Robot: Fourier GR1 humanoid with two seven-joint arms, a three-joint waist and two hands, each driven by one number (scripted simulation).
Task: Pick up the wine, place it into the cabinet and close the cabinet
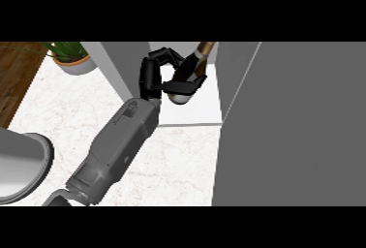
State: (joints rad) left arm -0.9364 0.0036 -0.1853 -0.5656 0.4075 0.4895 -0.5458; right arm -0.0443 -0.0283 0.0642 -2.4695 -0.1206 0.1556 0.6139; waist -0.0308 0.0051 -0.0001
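Observation:
The wine bottle (191, 68) is dark with a brown neck (205, 48) and a pale base. It is tilted, neck pointing away, inside the open cabinet above its white shelf floor (196, 109). My left hand (151, 72) reaches in from the lower left and is shut on the bottle, fingers arched over it and the thumb under its lower part. The hand hides much of the bottle's body. The open grey cabinet door (293, 126) fills the right of the view. My right hand does not show.
A potted green plant (73, 60) stands on the marbled counter (64, 111) at the back left, beside the cabinet's grey side wall (118, 68). A grey round vessel (22, 164) sits at the lower left edge. Wooden flooring (14, 72) shows at far left.

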